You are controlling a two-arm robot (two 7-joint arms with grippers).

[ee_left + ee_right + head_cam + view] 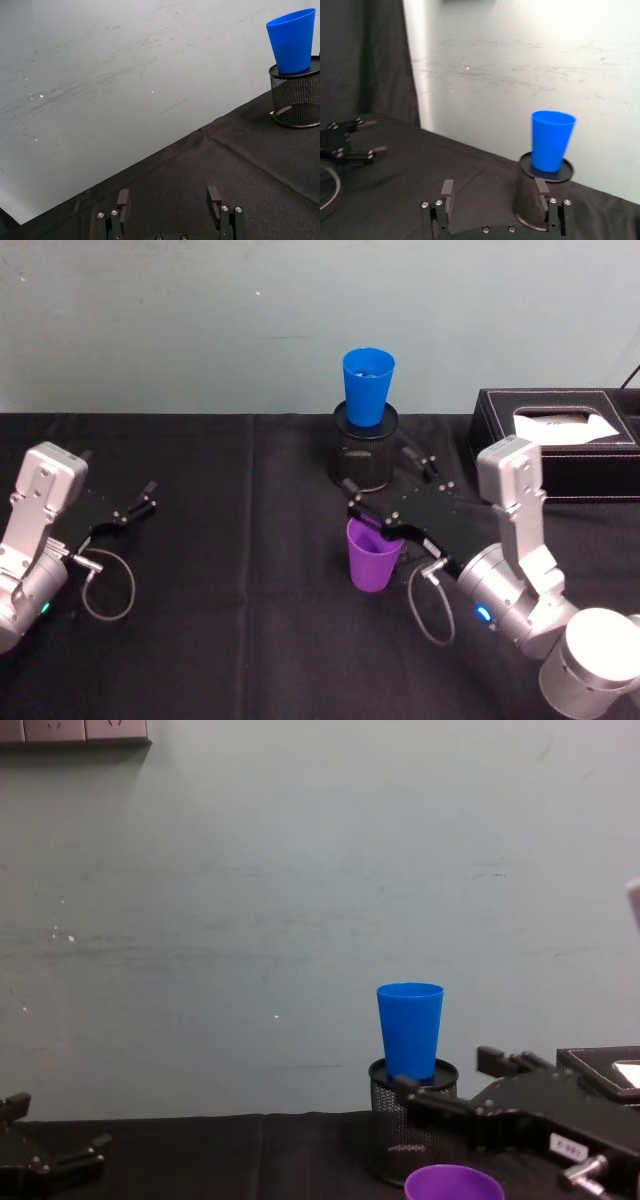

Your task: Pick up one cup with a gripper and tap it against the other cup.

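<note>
Black tablecloth (230, 640) meets scuffed pale wall (180, 320)

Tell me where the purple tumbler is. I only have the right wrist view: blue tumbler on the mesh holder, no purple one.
Observer: The purple tumbler stands upright on the black cloth, nearer the robot than the mesh holder.
Operator: Is the right gripper on it?
Observer: No. The right gripper is open above it, its body over the rim and its fingers reaching past toward the holder.
Operator: Anything off to the right?
Observer: A black tissue box, to the right of the holder.
</note>
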